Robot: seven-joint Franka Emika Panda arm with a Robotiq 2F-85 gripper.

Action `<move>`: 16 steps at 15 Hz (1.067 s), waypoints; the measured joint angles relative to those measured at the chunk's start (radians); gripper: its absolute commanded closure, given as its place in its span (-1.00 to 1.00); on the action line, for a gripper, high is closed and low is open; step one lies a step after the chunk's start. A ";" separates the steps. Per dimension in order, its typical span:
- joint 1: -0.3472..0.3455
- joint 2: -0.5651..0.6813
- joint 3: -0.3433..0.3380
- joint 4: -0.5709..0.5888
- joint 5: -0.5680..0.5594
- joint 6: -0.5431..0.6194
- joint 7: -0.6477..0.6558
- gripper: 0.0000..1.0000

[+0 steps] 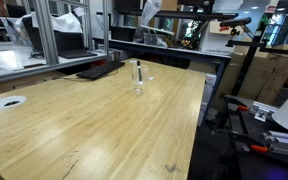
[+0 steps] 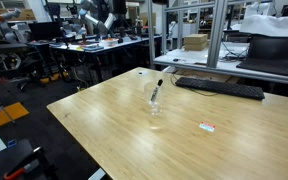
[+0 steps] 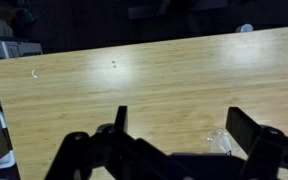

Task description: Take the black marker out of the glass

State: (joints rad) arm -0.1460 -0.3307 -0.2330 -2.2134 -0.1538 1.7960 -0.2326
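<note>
The clear glass (image 1: 138, 86) stands upright on the wooden table (image 1: 94, 125), toward its far side. It also shows in the other exterior view (image 2: 156, 103). The black marker (image 1: 138, 70) leans inside it, its upper end sticking out over the rim (image 2: 158, 88). In the wrist view my gripper (image 3: 184, 125) is open and empty, high above the table. The glass (image 3: 221, 141) shows small at the lower right, just inside the right finger. The marker cannot be made out there. I cannot make out the gripper in either exterior view.
A black keyboard (image 1: 99, 70) (image 2: 219, 88) lies near the table's far edge behind the glass. A white round disc (image 1: 9, 101) sits at one table edge. A small white and red label (image 2: 207, 126) lies on the wood near the glass.
</note>
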 measured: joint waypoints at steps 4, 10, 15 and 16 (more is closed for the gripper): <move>0.000 -0.003 0.000 0.006 0.000 0.002 0.000 -1.00; 0.021 0.017 0.036 -0.005 0.082 0.039 0.111 -1.00; 0.065 0.072 0.138 -0.031 0.211 0.234 0.417 -1.00; 0.070 0.080 0.163 -0.045 0.211 0.295 0.483 -1.00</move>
State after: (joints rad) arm -0.0756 -0.2504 -0.0703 -2.2584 0.0568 2.0915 0.2502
